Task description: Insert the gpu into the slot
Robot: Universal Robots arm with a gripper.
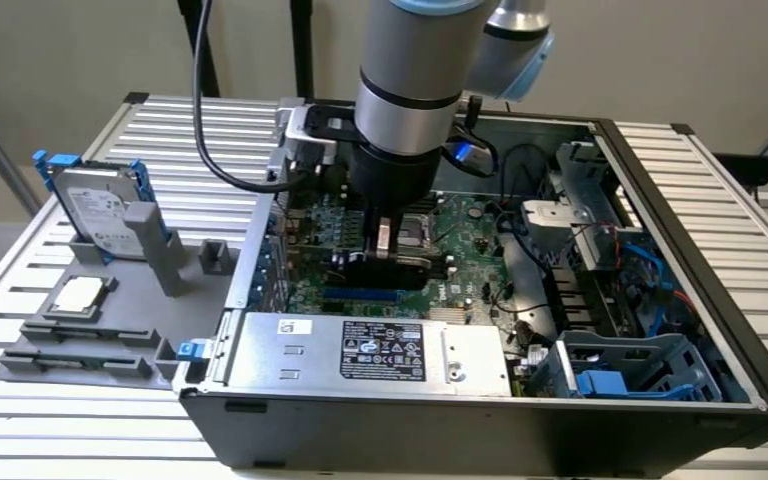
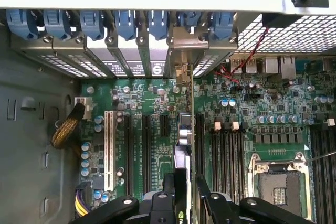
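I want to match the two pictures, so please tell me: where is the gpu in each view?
Exterior view: the gpu is below the arm, in the gripper, over the green motherboard.
Wrist view: the gpu stands edge-on, clamped in the gripper.
Shared landmark: the square silver CPU socket, beside the gpu in both.

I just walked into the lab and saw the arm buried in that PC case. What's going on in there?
The robot arm reaches down into the open computer case. Its gripper is closed on the gpu, a thin black card held on edge over the green motherboard. In the exterior view the blue slot lies just below the gripper. Whether the card is already seated in it cannot be told.
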